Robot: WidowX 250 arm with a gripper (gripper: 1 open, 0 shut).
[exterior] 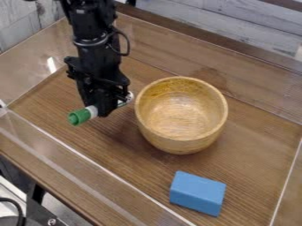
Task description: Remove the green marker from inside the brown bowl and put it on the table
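Observation:
The green marker (85, 114) hangs left of the brown bowl (182, 113), tilted, its green cap pointing down-left close to the table (130, 168). My gripper (108, 103) is shut on the marker's white barrel, which is mostly hidden between the black fingers. The bowl stands upright and empty in the middle of the table, just right of the gripper. I cannot tell whether the cap touches the wood.
A blue rectangular block (196, 192) lies near the front, right of centre. Low clear acrylic walls (48, 168) run along the table's edges. Bare wood lies left of the bowl under the marker.

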